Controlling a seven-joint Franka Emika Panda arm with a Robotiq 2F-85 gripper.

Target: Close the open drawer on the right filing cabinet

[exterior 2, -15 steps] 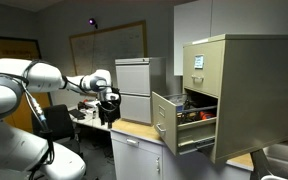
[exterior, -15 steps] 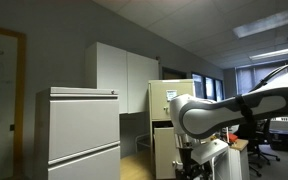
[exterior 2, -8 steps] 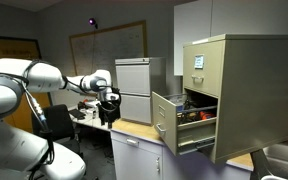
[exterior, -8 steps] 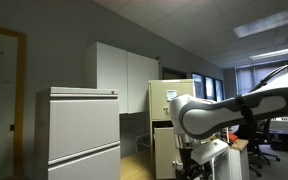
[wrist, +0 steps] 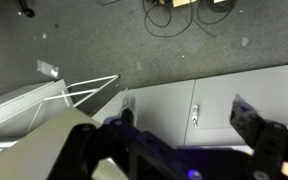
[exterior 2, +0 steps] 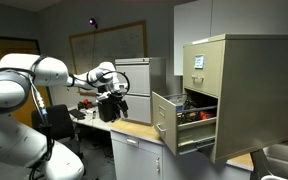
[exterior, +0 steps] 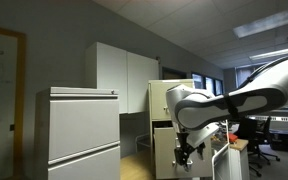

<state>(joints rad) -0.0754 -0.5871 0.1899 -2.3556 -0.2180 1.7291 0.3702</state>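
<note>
The right filing cabinet [exterior 2: 246, 85] is tall, narrow and cream-beige; it stands on a wooden counter and also shows in an exterior view [exterior: 170, 100]. Its lower drawer [exterior 2: 168, 120] is pulled out towards the room, with assorted items showing inside. In an exterior view [exterior: 163, 148] my arm partly covers the drawer front. My gripper [exterior 2: 113, 98] hangs in the air well to the left of the drawer, apart from it, in front of the grey cabinet. In the wrist view my gripper [wrist: 174, 140] is open and empty, both dark fingers [wrist: 267, 135] spread wide.
A wide pale grey lateral cabinet [exterior: 82, 135] stands beside the beige one [exterior 2: 137, 90]. White cupboards [exterior: 124, 78] hang behind. The wrist view looks down on white cabinet doors [wrist: 219, 105], a wooden counter edge [wrist: 44, 150] and cables on the carpet [wrist: 179, 12]. Office chairs stand nearby [exterior: 256, 145].
My arm has lifted and swung a little towards the beige cabinet, carrying the gripper up and slightly closer to the drawer. The drawer has not moved.
</note>
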